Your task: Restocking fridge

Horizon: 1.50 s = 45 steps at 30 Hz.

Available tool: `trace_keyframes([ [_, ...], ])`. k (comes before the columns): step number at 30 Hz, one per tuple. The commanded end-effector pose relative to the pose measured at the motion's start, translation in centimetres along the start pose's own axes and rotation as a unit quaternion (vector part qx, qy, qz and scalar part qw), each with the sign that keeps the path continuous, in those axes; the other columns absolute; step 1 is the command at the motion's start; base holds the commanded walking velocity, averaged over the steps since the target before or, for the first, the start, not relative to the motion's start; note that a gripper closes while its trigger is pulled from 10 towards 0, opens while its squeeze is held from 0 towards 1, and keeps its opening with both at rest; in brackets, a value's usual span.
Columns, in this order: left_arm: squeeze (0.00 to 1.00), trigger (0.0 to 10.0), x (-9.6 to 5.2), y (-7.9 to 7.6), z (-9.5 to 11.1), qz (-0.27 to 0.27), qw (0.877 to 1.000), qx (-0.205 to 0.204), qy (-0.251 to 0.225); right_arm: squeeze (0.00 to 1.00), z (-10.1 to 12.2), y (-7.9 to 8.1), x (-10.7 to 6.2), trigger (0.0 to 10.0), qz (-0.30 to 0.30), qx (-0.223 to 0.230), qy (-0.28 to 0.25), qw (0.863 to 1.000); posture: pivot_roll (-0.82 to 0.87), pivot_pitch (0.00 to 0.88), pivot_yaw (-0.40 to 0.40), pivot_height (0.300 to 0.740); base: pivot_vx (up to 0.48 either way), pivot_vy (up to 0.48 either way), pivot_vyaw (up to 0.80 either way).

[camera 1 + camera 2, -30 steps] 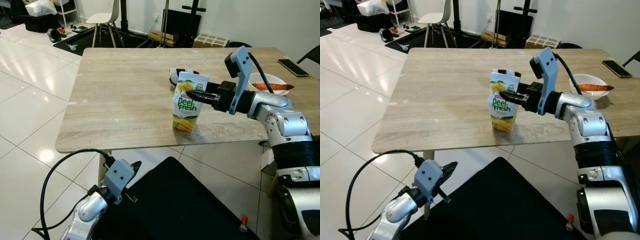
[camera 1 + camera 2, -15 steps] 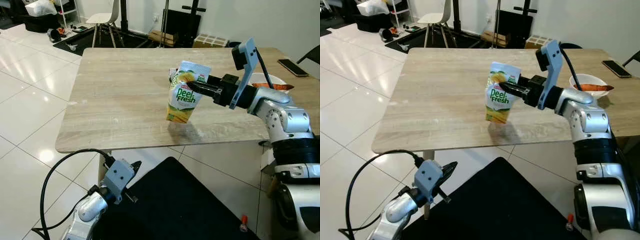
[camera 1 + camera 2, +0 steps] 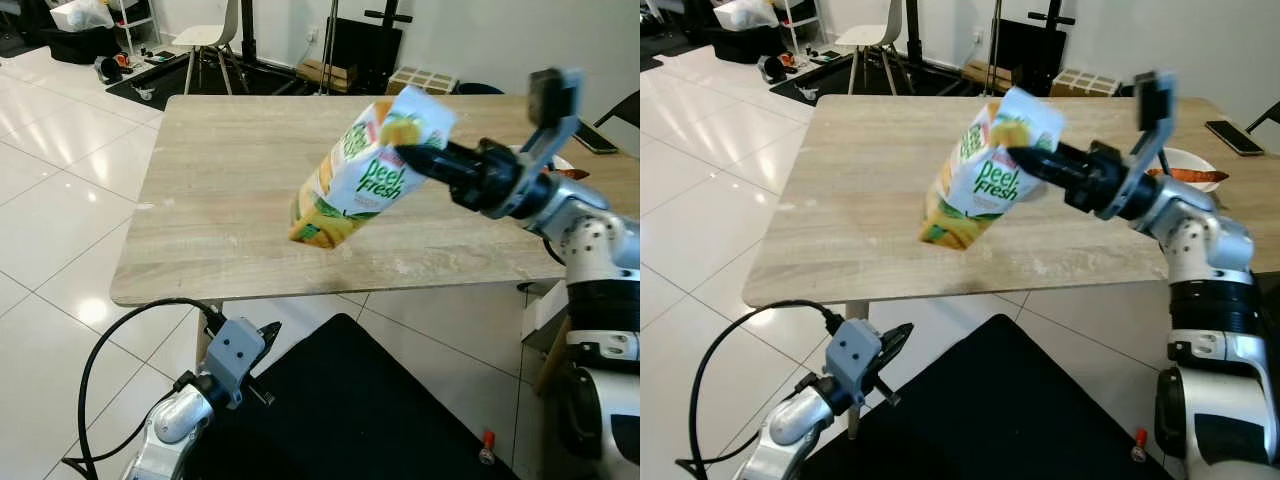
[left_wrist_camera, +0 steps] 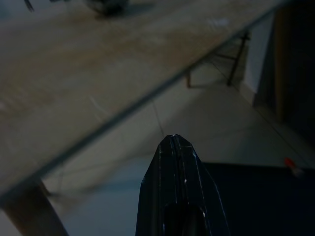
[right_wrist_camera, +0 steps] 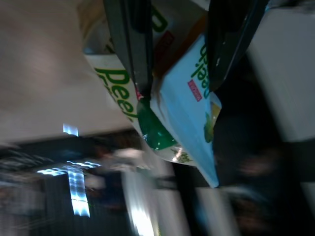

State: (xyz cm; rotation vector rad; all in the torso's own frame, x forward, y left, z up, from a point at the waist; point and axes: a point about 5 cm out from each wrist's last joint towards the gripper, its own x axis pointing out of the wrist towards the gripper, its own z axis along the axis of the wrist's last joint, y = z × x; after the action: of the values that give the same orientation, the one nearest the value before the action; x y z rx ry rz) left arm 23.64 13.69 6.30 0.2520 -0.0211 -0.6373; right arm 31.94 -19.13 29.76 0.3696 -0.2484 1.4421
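Lifted clear since a second ago, when it stood on the wooden table point(image 3: 230, 190), the juice carton point(image 3: 362, 178) now hangs tilted in the air above the tabletop, its base pointing down toward the robot's left. In the eye views the right gripper point(image 3: 420, 160) clamps the carton near its top. The left gripper point(image 3: 902, 336) hangs low beside the table edge. In the right wrist view both black fingers point(image 5: 130, 42) press the carton point(image 5: 179, 105) between them. In the left wrist view the left gripper point(image 4: 177, 187) appears closed, fingers together.

The juice carton point(image 3: 358, 178) is motion-blurred, its small print unreadable, and it hides the dark object behind it on the bench point(image 3: 220, 200). Right arm blurred. The bench's right side, bowl point(image 3: 1188, 172) and phone point(image 3: 598, 139) are partly hidden or cut off.
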Motion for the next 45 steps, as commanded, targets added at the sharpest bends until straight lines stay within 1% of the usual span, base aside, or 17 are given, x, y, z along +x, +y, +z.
trace_keyframes([
  [1,0.0,10.0,-0.4,-0.5,-0.9,-0.013,1.0,-0.011,0.021,0.0,0.4,0.8,-0.1,10.0,0.032,0.001,-0.007,0.999,-0.04,0.078,-0.05,0.74,0.0,0.0,0.0],
  [4,0.0,10.0,-1.9,-1.1,-3.2,-0.023,0.997,-0.017,0.073,0.0,-1.5,2.5,-0.2,10.0,0.092,0.039,0.045,0.994,-0.04,0.08,-0.049,0.74,0.0,0.0,0.0],
  [9,0.0,10.0,-3.6,-1.8,-5.6,-0.02,0.991,-0.028,0.129,0.0,-3.8,2.9,-0.6,10.0,0.09,0.062,0.102,0.989,-0.05,0.082,-0.046,0.74,0.0,0.0,0.0],
  [12,0.0,10.0,-6.2,-3.2,-8.8,-0.011,0.976,-0.057,0.208,0.0,-8.4,2.5,-2.1,10.0,0.036,0.084,0.218,0.972,-0.05,0.083,-0.045,0.74,0.0,0.0,0.0],
  [17,0.0,10.0,-8.5,-4.7,-11.2,-0.006,0.958,-0.079,0.275,0.0,-12.2,2.0,-3.6,10.0,-0.021,0.108,0.277,0.955,-0.05,0.083,-0.046,0.74,0.0,0.0,0.0],
  [18,0.0,10.0,-9.5,-5.4,-12.1,0.006,0.948,-0.093,0.303,0.0,-14.5,2.1,-4.9,10.0,-0.048,0.116,0.316,0.94,-0.04,0.083,-0.05,0.74,0.0,0.0,0.0],
  [22,0.0,10.0,-10.0,-5.7,-12.5,0.025,0.943,-0.1,0.317,0.0,-16.4,2.2,-6.1,10.0,-0.071,0.127,0.35,0.925,-0.04,0.082,-0.052,0.74,0.0,0.0,0.0],
  [26,0.0,10.0,-10.9,-6.2,-13.7,0.1,0.919,-0.138,0.357,0.0,-21.8,2.0,-9.2,10.0,-0.181,0.116,0.419,0.882,-0.04,0.079,-0.058,0.74,0.0,0.0,0.0],
  [30,0.0,10.0,-12.1,-6.5,-14.8,0.14,0.896,-0.146,0.394,0.0,-24.8,0.7,-10.8,10.0,-0.36,0.088,0.391,0.843,-0.04,0.074,-0.064,0.74,0.0,0.0,0.0],
  [31,0.0,10.0,-12.1,-6.5,-14.8,0.14,0.896,-0.146,0.394,0.0,-24.8,0.7,-10.8,10.0,-0.36,0.088,0.391,0.843,-0.04,0.074,-0.064,0.74,0.0,0.0,0.0],
  [33,0.0,10.0,-13.0,-6.0,-15.4,0.171,0.88,-0.157,0.415,0.0,-26.7,1.0,-12.1,10.0,-0.457,0.084,0.383,0.799,-0.04,0.077,-0.066,0.74,0.0,0.0,0.0],
  [34,0.0,10.0,-13.0,-6.0,-15.4,0.171,0.88,-0.157,0.415,0.0,-26.7,1.0,-12.1,10.0,-0.457,0.084,0.383,0.799,-0.04,0.077,-0.066,0.74,0.0,0.0,0.0],
  [36,0.0,10.0,-12.9,-4.8,-15.7,0.213,0.863,-0.172,0.425,0.0,-28.6,1.8,-12.5,10.0,-0.52,0.093,0.362,0.768,-0.04,0.083,-0.063,0.74,0.0,0.0,0.0],
  [42,0.0,10.0,-10.5,-5.0,-15.6,0.215,0.859,-0.177,0.429,0.0,-30.1,2.5,-12.2,10.0,-0.573,0.113,0.322,0.745,-0.04,0.082,-0.061,0.74,0.0,0.0,0.0],
  [43,0.0,10.0,-9.7,-5.2,-15.4,0.212,0.862,-0.176,0.426,0.0,-30.5,2.8,-12.5,10.0,-0.597,0.118,0.315,0.728,-0.04,0.081,-0.063,0.74,0.0,0.0,0.0],
  [44,0.0,10.0,-9.7,-5.2,-15.4,0.212,0.862,-0.176,0.426,0.0,-30.5,2.8,-12.5,10.0,-0.597,0.118,0.315,0.728,-0.04,0.081,-0.063,0.74,0.0,0.0,0.0],
  [45,0.0,10.0,-9.0,-5.4,-15.3,0.214,0.863,-0.177,0.422,0.0,-30.9,3.2,-13.2,10.0,-0.63,0.124,0.31,0.701,-0.04,0.081,-0.063,0.74,0.0,0.0,0.0],
])
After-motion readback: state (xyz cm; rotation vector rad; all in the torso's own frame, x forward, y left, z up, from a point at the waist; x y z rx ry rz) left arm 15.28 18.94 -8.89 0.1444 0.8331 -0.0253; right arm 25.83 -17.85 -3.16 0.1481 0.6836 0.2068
